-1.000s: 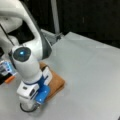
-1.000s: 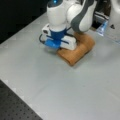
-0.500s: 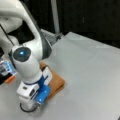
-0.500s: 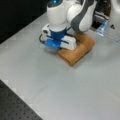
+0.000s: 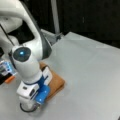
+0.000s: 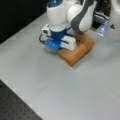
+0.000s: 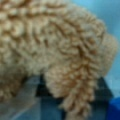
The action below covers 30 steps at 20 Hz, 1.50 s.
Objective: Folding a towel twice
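Observation:
The orange-brown towel [image 5: 57, 82] lies on the grey table [image 5: 87, 75] as a small thick bundle with rounded folded edges, seen in both front views [image 6: 81, 50]. My gripper [image 6: 58, 48] is pressed low onto the towel's edge at a front view's left; in a front view it sits at the towel's bottom-left end [image 5: 37, 98], its fingertips hidden under the white and blue hand. In the wrist view terry loops of the towel [image 7: 60, 42] fill the frame. A lump of them bulges between the closed fingers [image 7: 26, 93] of the gripper [image 7: 67, 93], which is shut.
A small orange item [image 5: 10, 79] and a device with blue lights [image 5: 5, 68] sit at a front view's left. A clear blue-tinted object [image 6: 101, 28] stands beyond the towel. A black perforated board [image 6: 15, 105] borders the table at a front view's bottom left.

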### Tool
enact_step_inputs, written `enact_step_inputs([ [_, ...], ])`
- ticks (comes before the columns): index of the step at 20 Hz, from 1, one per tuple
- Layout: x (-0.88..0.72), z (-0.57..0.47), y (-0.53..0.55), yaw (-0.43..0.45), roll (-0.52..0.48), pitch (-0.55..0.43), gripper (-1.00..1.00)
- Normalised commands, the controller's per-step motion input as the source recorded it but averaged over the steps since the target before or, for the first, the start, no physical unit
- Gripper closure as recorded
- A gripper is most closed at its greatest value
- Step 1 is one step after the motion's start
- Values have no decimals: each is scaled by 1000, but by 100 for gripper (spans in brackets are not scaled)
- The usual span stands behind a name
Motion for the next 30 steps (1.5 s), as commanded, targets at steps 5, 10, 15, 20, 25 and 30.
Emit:
enact_step_inputs([
  [5,-127,-195,-98,-19,40,-127,100],
  [10,-134,-168,-102,-88,-37,-13,-100],
  [15,-116,-137,-89,-50,-68,-6,100],
  [20,-85,-132,-3,20,-71,-14,100],
  [25,-98,-91,54,55,-76,-7,100],
  [30,-157,99,4,86,-144,64,100],
])
